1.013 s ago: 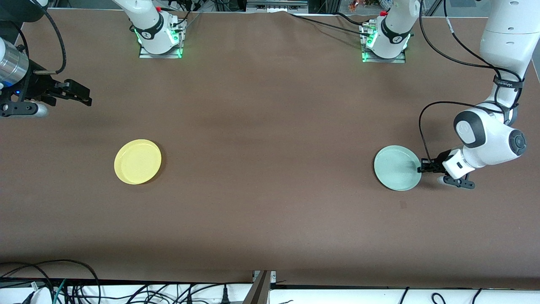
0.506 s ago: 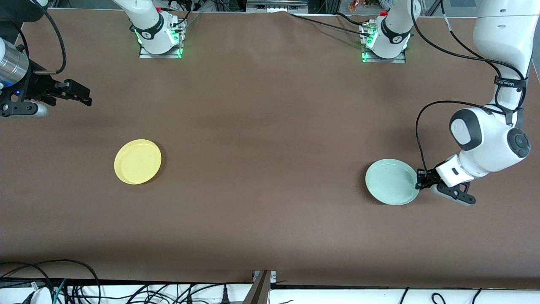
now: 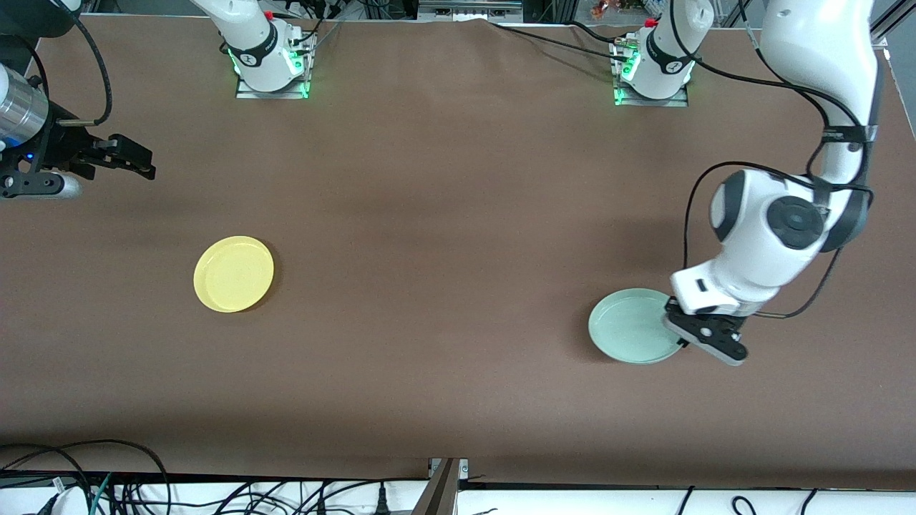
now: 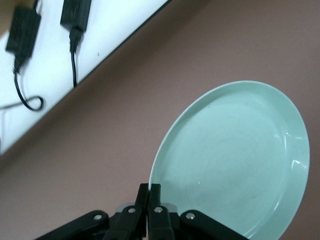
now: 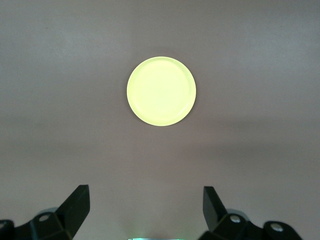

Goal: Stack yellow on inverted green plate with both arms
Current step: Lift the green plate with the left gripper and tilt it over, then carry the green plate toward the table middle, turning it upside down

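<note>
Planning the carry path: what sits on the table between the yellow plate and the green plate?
Nothing: the front view shows only bare brown table between the yellow plate and the green plate.

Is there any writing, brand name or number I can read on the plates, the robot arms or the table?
None can be read.
Green plate: plain, no print.
Yellow plate: plain, no print.
Left arm: a black band with marks too small to read.
Arm bases: small marks, too small to read.
</note>
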Motion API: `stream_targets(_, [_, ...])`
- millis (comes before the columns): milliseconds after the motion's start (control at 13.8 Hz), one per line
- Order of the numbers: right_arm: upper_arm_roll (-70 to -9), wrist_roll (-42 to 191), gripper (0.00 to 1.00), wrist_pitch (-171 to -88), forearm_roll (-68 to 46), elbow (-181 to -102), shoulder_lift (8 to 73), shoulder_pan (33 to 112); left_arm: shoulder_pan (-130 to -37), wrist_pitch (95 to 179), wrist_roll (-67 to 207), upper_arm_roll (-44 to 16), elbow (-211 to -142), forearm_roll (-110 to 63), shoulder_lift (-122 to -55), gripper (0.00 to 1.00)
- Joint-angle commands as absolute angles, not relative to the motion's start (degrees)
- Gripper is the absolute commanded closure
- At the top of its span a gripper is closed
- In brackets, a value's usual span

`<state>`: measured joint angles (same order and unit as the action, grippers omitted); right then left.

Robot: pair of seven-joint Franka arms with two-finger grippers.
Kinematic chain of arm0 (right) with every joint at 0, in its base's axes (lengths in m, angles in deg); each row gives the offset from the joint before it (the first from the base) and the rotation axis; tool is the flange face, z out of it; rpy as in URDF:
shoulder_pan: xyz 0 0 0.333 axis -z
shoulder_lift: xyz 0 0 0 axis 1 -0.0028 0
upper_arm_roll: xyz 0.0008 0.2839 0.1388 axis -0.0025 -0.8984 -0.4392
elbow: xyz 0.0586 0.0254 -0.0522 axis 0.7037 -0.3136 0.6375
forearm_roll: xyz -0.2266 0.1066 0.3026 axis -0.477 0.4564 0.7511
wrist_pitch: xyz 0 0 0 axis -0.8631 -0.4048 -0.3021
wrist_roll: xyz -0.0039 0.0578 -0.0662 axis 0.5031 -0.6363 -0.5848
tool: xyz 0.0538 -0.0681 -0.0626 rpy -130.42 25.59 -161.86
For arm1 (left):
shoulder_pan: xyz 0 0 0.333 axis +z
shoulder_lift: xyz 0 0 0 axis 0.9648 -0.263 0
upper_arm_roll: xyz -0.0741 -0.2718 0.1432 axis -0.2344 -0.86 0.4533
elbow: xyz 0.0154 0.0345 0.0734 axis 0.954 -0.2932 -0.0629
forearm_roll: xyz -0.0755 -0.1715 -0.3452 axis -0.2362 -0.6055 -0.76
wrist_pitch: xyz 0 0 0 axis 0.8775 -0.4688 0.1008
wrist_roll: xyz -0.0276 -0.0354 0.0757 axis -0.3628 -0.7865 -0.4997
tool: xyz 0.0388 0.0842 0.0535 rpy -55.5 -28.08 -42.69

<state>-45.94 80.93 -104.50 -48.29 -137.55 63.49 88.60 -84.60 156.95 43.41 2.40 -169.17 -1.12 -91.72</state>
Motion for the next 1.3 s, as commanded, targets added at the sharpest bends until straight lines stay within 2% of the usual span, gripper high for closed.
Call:
stream_targets(0, [-45.8,80.8,0.00,-103.4,-48.8,-136.1,62.9,88.4,-89.8,156.9,51.3,3.3,-166.0,12.2,-92.9,1.00])
stream_targets(362, [-45.8,80.8,0.00,-103.4,-48.8,-136.1,62.9,88.5,-97.8,156.4,65.9,3.3,-162.7,36.4,-96.0,1.00])
stream_targets(506, [-45.8,80.8,0.00,-103.4,-48.8,-136.1,62.9,88.5,-100.8,155.0,70.6,3.3,-161.6,40.4,-97.1,1.00])
stream_targets(651, [-45.8,80.8,0.00,-103.3,-48.8,-136.1,62.9,88.5,-103.8,151.0,73.1,3.3,-160.5,46.1,-98.6,1.00])
stream_targets(940, [-45.8,80.8,0.00,-103.3,-48.8,-136.1,62.9,88.5,-110.8,137.5,83.7,2.6,-160.2,58.4,-101.4,1.00])
stream_targets(1230, [-45.7,80.8,0.00,-103.3,-48.8,-136.1,62.9,88.6,-114.2,134.3,84.8,2.0,-158.9,60.8,-103.4,1.00])
